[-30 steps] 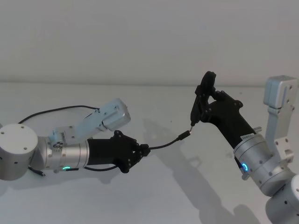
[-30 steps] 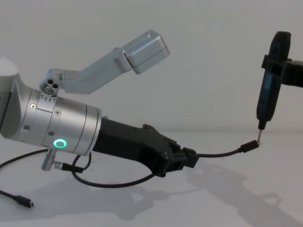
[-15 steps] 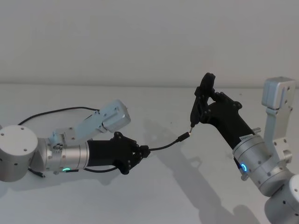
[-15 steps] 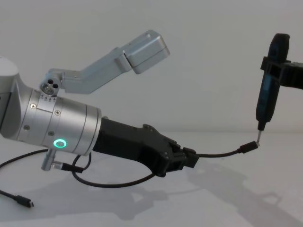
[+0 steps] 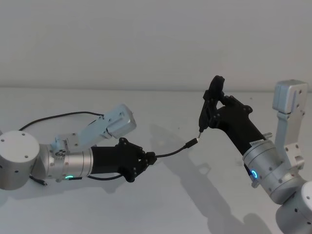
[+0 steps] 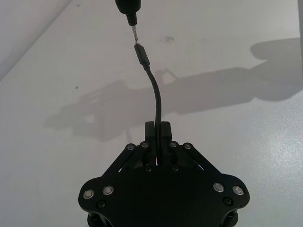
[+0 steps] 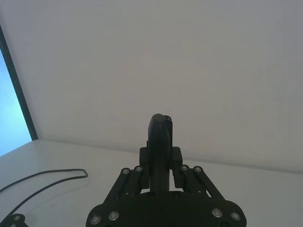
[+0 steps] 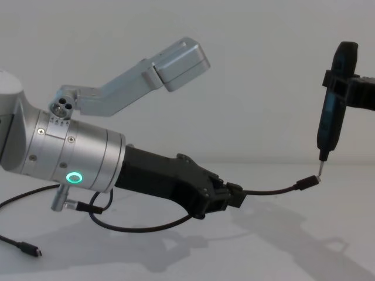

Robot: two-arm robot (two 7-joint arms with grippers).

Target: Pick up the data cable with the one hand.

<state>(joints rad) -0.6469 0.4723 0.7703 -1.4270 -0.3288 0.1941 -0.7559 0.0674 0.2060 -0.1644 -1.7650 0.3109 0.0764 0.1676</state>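
White table surface (image 5: 161, 204) and a pale plain wall fill the scene. From the head view, the left gripper (image 5: 150, 157), a black angular two-finger gripper on a thick silver cylinder with a green glowing ring, is closed on the long thin black flexible data cable (image 5: 170, 151) a short way behind one plug; this end is lifted off the table, and the rest trails back to the left along the table. So I judge the pick-up is done, and the plug is already up by the tip of the right gripper's tool. The right gripper (image 5: 209, 109) is clamped on a slim upright black tool with a pointed metal tip (image 5: 210, 105). In the left wrist view, the free length of cable (image 6: 155, 92) runs straight out from the closed fingers (image 6: 163, 132), and its plug points at the tool tip (image 6: 134, 31) and almost touches it. In the right wrist view, the tool (image 7: 160, 142) stands between the closed fingers. In the chest view, the long axis of the held cable part (image 8: 275, 188) is nearly horizontal and points to the right, with the plug rising a little.
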